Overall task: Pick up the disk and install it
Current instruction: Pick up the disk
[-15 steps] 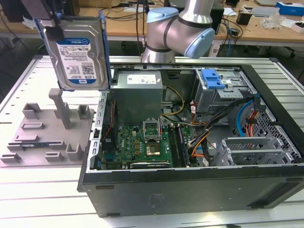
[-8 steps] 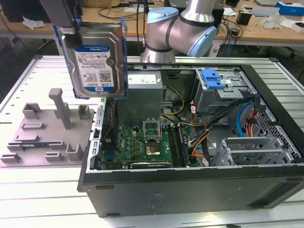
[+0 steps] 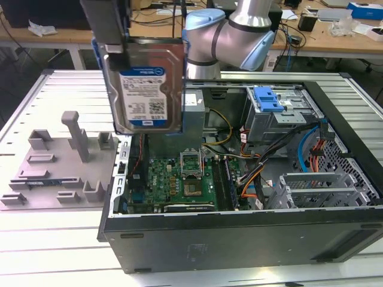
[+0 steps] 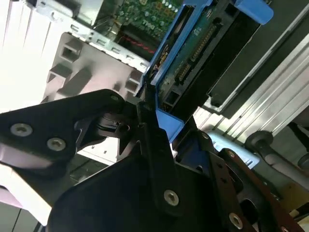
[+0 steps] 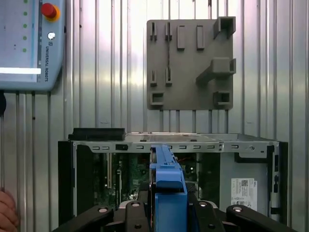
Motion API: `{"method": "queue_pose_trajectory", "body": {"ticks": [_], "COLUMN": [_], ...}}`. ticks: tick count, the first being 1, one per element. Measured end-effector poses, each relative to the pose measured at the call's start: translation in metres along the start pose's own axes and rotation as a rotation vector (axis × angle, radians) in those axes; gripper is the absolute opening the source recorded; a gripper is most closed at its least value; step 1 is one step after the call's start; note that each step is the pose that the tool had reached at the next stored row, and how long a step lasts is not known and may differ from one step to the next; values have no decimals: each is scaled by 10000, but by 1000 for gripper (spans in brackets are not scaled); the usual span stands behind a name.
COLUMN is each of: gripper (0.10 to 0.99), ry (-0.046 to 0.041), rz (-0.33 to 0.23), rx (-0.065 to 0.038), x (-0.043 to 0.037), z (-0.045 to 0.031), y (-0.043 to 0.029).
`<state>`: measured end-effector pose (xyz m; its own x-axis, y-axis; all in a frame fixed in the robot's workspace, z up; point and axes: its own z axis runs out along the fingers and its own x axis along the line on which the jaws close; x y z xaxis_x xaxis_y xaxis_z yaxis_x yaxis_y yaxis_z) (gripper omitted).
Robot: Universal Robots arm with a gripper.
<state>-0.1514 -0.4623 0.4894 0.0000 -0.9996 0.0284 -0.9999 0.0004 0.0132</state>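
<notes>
Silver casing, white-and-blue label, blue bracket round the edge: the disk hangs upright on its narrow side, label toward the exterior camera. It is clear of every surface, above the open computer case toward the exterior view's left. The gripper is clamped on the disk's bracket. The second wrist view shows black fingers pinching the blue edge, connector end facing that camera.

Step, as judged: pick-up is done, install is not, and the disk is in the air over the case. Seating it would call for turning it from upright to match a bay, then a straight, square entry.

Around it:
- motherboard lies directly under the disk.
- grey metal cage with a wide blue tab stands at the case's far side, well apart from the disk.
- orange and blue cables run loose between the board and the cages, a likely snag.
- grey fixture plate sits on the slatted table beside the case.
- teach pendant is on the table, with a person's hand at the edge of the first wrist view.
</notes>
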Motion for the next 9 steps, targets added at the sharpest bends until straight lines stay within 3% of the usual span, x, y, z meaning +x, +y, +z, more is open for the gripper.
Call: {"method": "queue_pose_trajectory", "body": {"ticks": [9], "gripper": [365], "ry": [0], "rz": [-1], "rx": [-3], "x": [323], "z": [3], "y": [-476]}}
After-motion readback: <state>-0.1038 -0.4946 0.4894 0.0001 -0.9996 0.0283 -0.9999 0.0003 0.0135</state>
